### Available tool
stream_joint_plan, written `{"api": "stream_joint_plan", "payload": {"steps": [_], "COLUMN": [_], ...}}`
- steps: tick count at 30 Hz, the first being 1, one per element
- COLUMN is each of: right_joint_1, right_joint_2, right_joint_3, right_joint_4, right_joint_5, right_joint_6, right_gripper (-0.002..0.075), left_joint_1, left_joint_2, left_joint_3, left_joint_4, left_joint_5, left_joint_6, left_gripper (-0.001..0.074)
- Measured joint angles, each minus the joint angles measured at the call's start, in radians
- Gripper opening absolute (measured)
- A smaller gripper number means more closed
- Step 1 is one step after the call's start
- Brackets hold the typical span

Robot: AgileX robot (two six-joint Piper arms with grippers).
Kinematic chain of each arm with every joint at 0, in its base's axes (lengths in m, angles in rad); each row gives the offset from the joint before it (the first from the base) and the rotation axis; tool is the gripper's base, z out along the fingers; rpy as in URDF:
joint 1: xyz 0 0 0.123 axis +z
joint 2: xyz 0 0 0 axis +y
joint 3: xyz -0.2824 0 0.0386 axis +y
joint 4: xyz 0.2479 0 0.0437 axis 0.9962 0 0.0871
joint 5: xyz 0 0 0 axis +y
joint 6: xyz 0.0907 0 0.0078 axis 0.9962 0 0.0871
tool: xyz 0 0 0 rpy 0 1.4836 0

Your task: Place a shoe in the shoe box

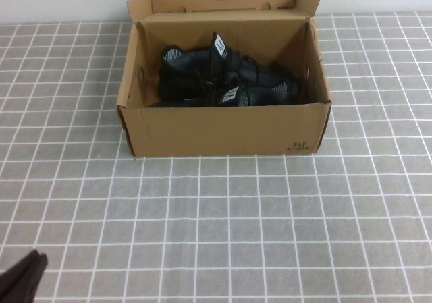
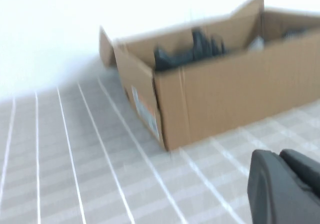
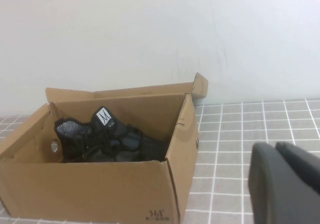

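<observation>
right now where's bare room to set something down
Bare tabletop in front of the shoe box, and strips at both its sides. Inside the box is crowded with shoes. Left gripper shut at the near-left corner; right gripper shut, right of the box.

Even, bright, soft light w/ faint shadows; left wrist view motion-blurred & washed out, other 2 views sharp.

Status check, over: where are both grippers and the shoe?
Left gripper shut, near left corner. Right gripper shut, off box's right. Shoe inside shoe box, lid open. Nothing in the way.
</observation>
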Motion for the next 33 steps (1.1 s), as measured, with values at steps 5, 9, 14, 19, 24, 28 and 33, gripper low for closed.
{"api": "stream_joint_plan", "payload": {"steps": [5,9,14,19,24,28,33], "right_joint_1": [0.000,0.000,0.000,0.000,-0.075,-0.174,-0.208], "right_joint_2": [0.005,0.005,0.005,0.005,-0.037,-0.097,-0.224], "right_joint_3": [0.000,0.002,0.002,0.002,0.015,0.087,0.223], "right_joint_4": [0.002,0.002,0.002,0.002,-0.008,-0.030,-0.049], "right_joint_5": [-0.005,-0.005,-0.005,-0.005,0.001,0.001,-0.042], "right_joint_6": [0.000,0.000,0.000,0.000,0.000,0.000,-0.023], "right_gripper": [-0.0016,-0.0016,-0.0016,-0.0016,-0.0016,-0.0016,-0.0016], "left_joint_1": [0.000,0.000,0.000,0.000,0.000,0.000,0.000], "left_joint_2": [0.000,0.000,0.000,0.000,0.000,0.000,0.000], "left_joint_3": [0.000,0.000,0.000,0.000,0.000,0.000,0.000], "left_joint_4": [0.000,0.000,0.000,0.000,0.000,0.000,0.000], "left_joint_5": [0.149,0.224,0.270,0.277,0.277,0.277,0.277], "left_joint_6": [-0.002,-0.002,-0.002,-0.003,-0.003,-0.003,-0.003], "left_gripper": [-0.0001,-0.0001,-0.0001,-0.0001,-0.0001,-0.0001,-0.0001]}}
